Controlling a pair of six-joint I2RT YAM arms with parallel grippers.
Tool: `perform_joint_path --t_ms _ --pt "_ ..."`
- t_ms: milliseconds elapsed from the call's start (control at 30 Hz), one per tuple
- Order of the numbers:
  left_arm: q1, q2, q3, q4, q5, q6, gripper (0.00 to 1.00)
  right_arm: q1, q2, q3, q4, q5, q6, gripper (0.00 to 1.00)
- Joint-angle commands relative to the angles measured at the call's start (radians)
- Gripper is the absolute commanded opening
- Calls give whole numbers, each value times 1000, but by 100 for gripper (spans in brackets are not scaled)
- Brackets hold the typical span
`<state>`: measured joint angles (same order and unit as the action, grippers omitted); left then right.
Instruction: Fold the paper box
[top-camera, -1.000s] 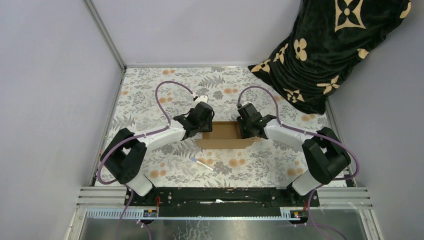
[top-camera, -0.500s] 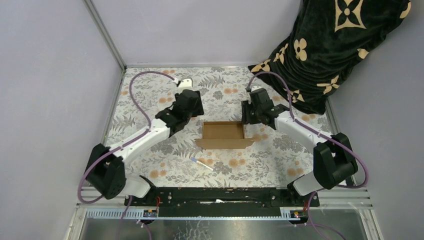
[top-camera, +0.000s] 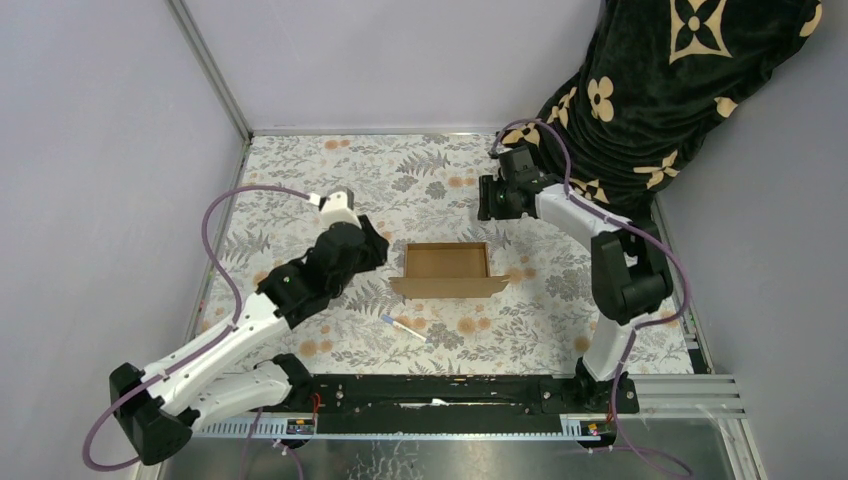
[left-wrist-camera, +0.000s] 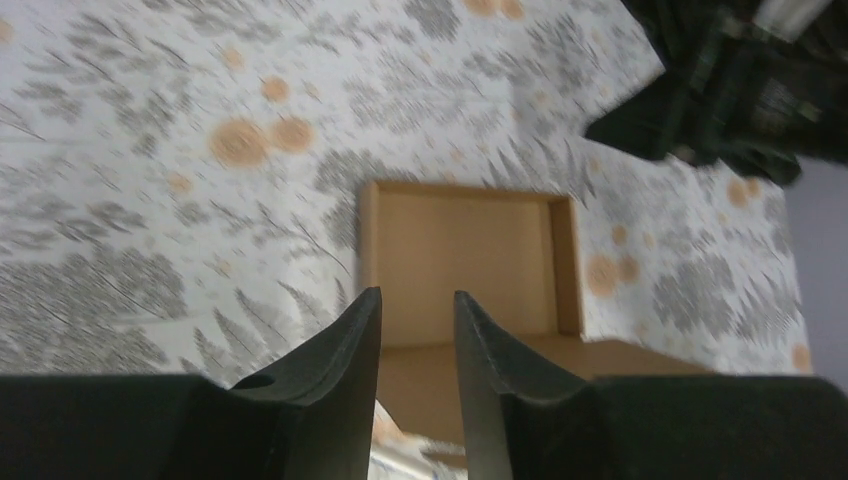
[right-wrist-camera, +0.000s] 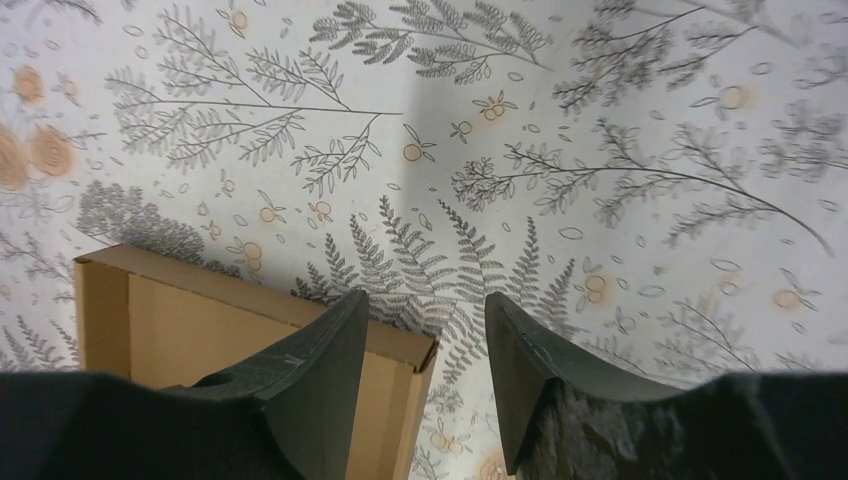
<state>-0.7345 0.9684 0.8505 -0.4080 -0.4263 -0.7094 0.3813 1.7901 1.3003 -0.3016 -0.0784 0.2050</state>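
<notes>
From above, the paper box (top-camera: 447, 265) sits at the middle of the frame on the floral table cover (top-camera: 290, 190), an open brown tray with low walls raised on its sides and one flap lying flat toward the bottom of the frame. The left gripper (top-camera: 376, 245) hangs just left of the box, near its left wall but apart from it, and its fingers are too dark here to say how they stand. The right gripper (top-camera: 489, 200) is up and to the right of the box, well clear, beside the black cloth with tan flowers (top-camera: 660, 100) heaped in the upper right. A small white pen-like stick (top-camera: 402, 327) lies below the box, left of centre, nothing touching it. Over to the left wrist view: the left gripper (left-wrist-camera: 416, 300) shows two black fingers (left-wrist-camera: 340, 360) rising from the bottom edge with a narrow gap between them, nothing held. The box (left-wrist-camera: 468, 255) lies beyond them at centre frame, blurred, with its flat flap running off to the lower right. Now the right wrist view, and it's sharp: the right gripper (right-wrist-camera: 428, 298) has its fingers (right-wrist-camera: 535, 365) spread wider, empty, hovering over bare fern print. The box (right-wrist-camera: 190, 325) shows in the lower left corner, its walled corner showing between the two fingers.
</notes>
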Motion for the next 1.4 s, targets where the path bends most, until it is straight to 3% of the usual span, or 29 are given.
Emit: perform_joint_path --t_ms 0,333,500,633,767,867,1067,1367 --pt "-122 -84 -23 -94 -29 -122 42 1 84 69 6 -90 -28 54" --pt "-318 -340 -98 -237 -28 -301 41 1 162 72 23 -144 -36 55" --pt "-335 -359 -161 -137 89 -288 46 0 185 65 37 -168 -34 55" --pt "-391 -280 -221 -61 146 -308 41 1 197 71 39 -187 -33 54" --pt "-525 -236 -284 0 58 -392 37 2 207 78 39 -198 -36 54" --pt "-562 -167 -320 44 19 -430 37 2 213 75 40 -218 -36 53" --pt "-531 -36 -381 173 -75 -474 43 2 175 -21 72 -230 -33 51" --pt "-389 242 -311 346 -38 -398 44 7 45 -246 142 -213 0 49"
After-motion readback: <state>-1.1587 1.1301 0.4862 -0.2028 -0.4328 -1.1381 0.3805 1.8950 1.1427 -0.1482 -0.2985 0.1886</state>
